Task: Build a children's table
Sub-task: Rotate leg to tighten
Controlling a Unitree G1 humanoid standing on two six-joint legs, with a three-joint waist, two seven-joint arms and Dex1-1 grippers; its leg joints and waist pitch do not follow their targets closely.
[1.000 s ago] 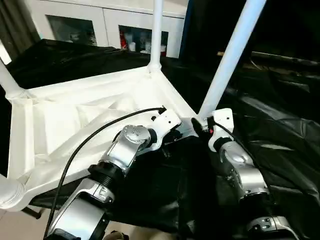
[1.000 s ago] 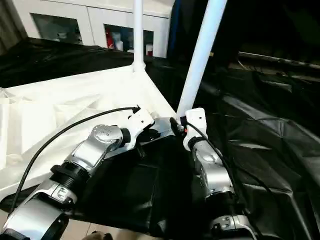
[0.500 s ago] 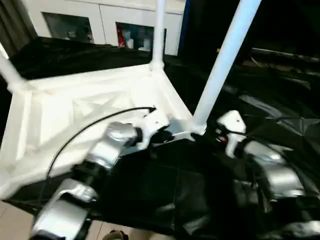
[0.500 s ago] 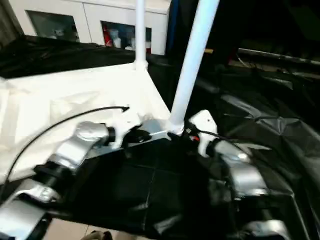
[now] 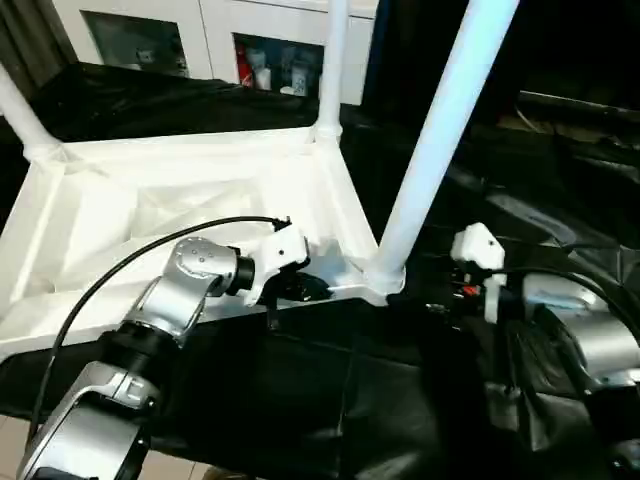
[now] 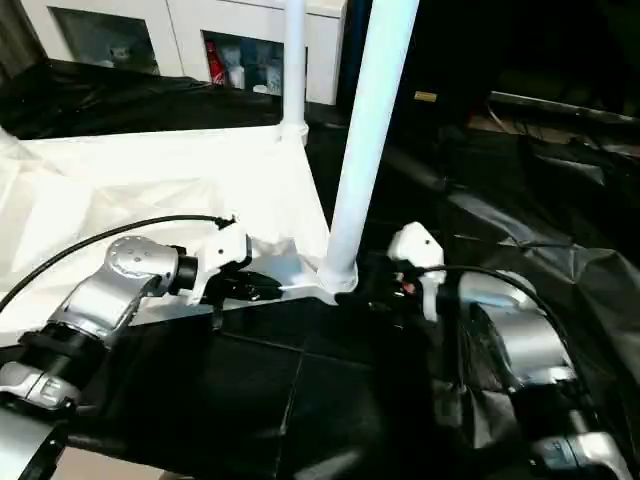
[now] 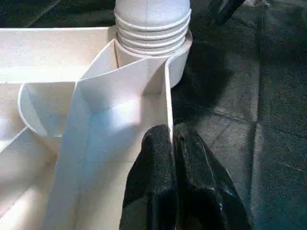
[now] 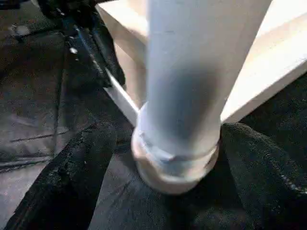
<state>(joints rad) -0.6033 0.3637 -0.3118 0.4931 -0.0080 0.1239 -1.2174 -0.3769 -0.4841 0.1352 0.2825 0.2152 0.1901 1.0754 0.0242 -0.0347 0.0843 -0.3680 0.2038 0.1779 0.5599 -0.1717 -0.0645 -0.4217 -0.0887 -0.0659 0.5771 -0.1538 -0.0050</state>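
Note:
The children's table lies upside down; its white tabletop point(image 5: 150, 200) rests on the black-draped work table. Three white tube legs stand in corner sockets: a near one point(image 5: 440, 140), a far one point(image 5: 333, 60) and one at the left edge point(image 5: 20, 115). My left gripper point(image 7: 171, 132) is shut on the tabletop's raised rim point(image 7: 168, 96), just short of the near leg's socket point(image 7: 153, 43). My right gripper point(image 8: 175, 143) is open. Its black fingers point(image 8: 91, 158) point at the near leg's base point(image 8: 177, 158) from the right.
Black cloth point(image 5: 560, 200) covers the work table, with creases to the right of the near leg. White cabinets with glass doors point(image 5: 140, 40) stand behind. A black cable point(image 5: 110, 290) arcs over my left forearm.
The head camera has shifted. My right forearm has swung out to the right of the near leg, its fingers no longer around the base. The left gripper keeps its hold on the rim.

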